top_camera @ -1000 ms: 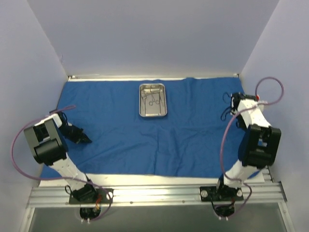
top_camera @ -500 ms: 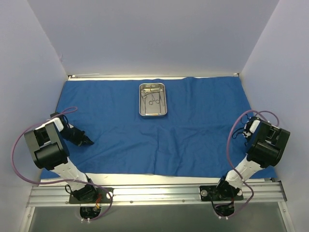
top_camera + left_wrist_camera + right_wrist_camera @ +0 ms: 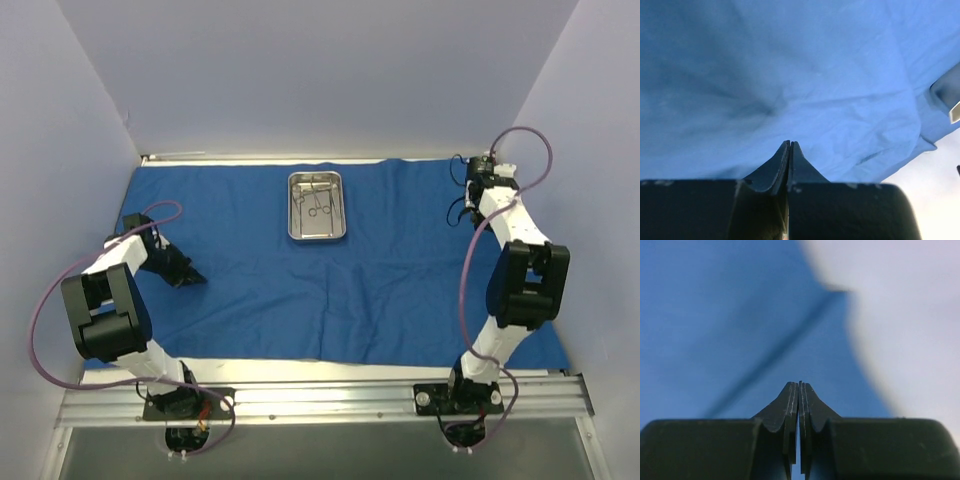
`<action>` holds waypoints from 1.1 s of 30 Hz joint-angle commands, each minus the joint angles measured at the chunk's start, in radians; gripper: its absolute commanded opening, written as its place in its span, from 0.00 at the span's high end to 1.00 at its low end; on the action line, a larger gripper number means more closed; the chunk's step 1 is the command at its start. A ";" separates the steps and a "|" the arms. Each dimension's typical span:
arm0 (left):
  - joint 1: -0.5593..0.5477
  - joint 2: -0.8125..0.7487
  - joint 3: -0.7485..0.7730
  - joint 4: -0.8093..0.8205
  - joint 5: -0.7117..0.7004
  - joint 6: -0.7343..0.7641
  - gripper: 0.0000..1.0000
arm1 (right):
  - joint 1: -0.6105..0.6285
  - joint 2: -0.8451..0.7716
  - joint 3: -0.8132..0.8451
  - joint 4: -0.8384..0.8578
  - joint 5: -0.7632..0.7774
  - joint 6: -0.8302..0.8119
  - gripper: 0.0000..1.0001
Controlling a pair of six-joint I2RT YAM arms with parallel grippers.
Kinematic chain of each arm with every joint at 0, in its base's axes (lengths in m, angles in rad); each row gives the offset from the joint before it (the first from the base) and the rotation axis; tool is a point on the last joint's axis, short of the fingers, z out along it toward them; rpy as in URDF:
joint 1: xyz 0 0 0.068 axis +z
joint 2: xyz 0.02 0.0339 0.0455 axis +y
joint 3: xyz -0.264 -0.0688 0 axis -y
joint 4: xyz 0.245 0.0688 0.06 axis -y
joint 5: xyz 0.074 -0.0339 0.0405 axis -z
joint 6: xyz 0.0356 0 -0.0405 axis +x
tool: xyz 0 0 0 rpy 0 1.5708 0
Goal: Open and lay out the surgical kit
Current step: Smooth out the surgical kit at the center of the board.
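The surgical kit lies opened out: its deep-blue drape (image 3: 330, 290) covers most of the table, wrinkled. On it at the far middle sits the small steel tray (image 3: 293, 215), with thin silver ring-handled instruments (image 3: 318, 206) inside. My left gripper (image 3: 190, 278) is low over the drape's left part, shut with nothing between its fingers (image 3: 790, 143); wrinkled drape (image 3: 790, 75) fills its wrist view. My right gripper (image 3: 472, 174) is near the drape's far right corner, shut and empty (image 3: 799, 384) above blurred blue drape (image 3: 715, 330).
Pale walls close in the table at the back and both sides. A white table strip (image 3: 330, 370) and a metal rail (image 3: 320, 402) run along the near edge. A shiny metal piece (image 3: 947, 92) shows at the right border of the left wrist view.
The right arm drew back and folded toward the near right, then stretched out to the drape's far right corner. The left gripper crept slightly right and away. Both stayed shut.
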 commanded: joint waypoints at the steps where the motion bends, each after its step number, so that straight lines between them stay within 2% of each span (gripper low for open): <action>1: -0.002 0.050 0.054 0.012 0.021 -0.043 0.98 | 0.017 -0.014 -0.013 -0.149 -0.388 0.332 1.00; 2: -0.002 0.060 0.051 0.016 0.029 -0.055 0.98 | 0.034 -0.041 -0.051 -0.068 -0.516 0.372 1.00; 3: -0.001 0.074 0.048 0.022 0.050 -0.063 0.98 | 0.054 -0.068 -0.090 -0.029 -0.550 0.462 1.00; 5: -0.001 0.119 0.057 0.023 0.086 -0.076 0.98 | 0.102 -0.130 -0.188 0.085 -0.666 0.504 1.00; 8: 0.001 0.138 0.063 0.023 0.098 -0.090 0.98 | 0.194 -0.145 -0.255 0.211 -0.790 0.486 1.00; 9: 0.002 0.140 0.063 0.023 0.098 -0.090 0.98 | 0.215 -0.144 -0.268 0.241 -0.874 0.462 1.00; 12: 0.006 0.161 0.078 0.025 0.112 -0.089 0.98 | 0.303 -0.173 -0.350 0.362 -0.950 0.454 1.00; 18: 0.019 0.245 0.101 -0.053 0.075 -0.072 0.98 | 0.421 -0.193 -0.486 0.476 -0.995 0.485 1.00; 23: 0.061 0.288 0.061 -0.096 0.031 -0.092 0.98 | 0.485 -0.142 -0.548 0.490 -0.960 0.484 1.00; 33: 0.148 0.298 -0.021 -0.208 -0.113 -0.124 0.98 | 0.617 -0.211 -0.728 0.488 -0.883 0.579 1.00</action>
